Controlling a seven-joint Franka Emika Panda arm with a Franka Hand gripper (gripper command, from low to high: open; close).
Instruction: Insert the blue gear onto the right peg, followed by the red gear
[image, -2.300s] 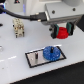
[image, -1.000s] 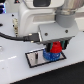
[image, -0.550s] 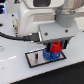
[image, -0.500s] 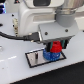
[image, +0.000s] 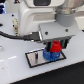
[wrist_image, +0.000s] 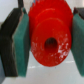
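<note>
Jaws clamped on the red gear (wrist_image: 50, 36), unmoved, poised over the blue gear (image: 51, 54), plate (image: 33, 58) unchanged

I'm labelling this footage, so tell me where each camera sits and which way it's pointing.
Exterior view: off the arm, raised, looking down at the grey plate; the arm and end effector hang over the blue gear, holding the red gear.
Wrist view: on the wrist, looking along the end effector; green pads clamp the red gear.
Shared: the red gear and end effector.
</note>
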